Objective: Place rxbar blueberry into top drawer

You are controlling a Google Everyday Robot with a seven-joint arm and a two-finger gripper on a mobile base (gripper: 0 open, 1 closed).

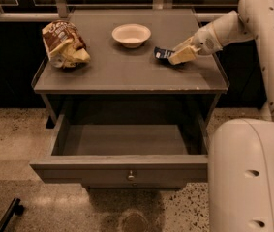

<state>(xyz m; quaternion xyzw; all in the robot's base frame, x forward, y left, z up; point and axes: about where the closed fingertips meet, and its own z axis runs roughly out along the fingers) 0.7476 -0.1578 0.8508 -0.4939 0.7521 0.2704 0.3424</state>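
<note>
One cream claw [175,57] over tabletop's [127,76] right side pinching flat navy rxbar blueberry [162,53], shallow grey top drawer [78,170] open

My arm [265,47] is smooth off-white plastic, fat rounded links, small dark holes on the near shell; its yellowish hand [181,56] sits over the right side of the counter [127,74]
</note>
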